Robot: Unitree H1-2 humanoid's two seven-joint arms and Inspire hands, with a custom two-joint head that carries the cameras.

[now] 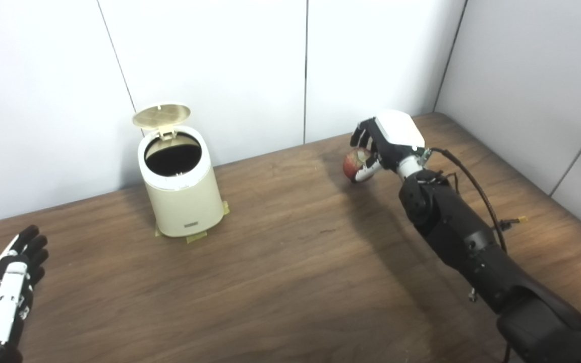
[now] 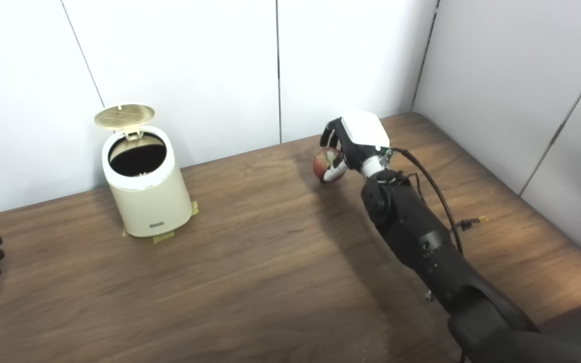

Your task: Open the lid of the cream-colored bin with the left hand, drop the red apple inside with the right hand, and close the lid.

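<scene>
The cream-colored bin [image 1: 182,194] stands at the back left of the table, its round lid [image 1: 162,115] tipped up and back, so the dark inside shows. Far to its right, my right hand [image 1: 384,141] is shut on the red apple [image 1: 355,164], which sits low, at or just above the tabletop. My left hand [image 1: 5,290] is held open above the table at the front left corner, fingers stretched out flat, well apart from the bin.
The wooden table [image 1: 280,272] meets white wall panels at the back and right. Yellow tape tabs [image 1: 197,237] mark the bin's base. A black cable [image 1: 472,184] loops along my right forearm.
</scene>
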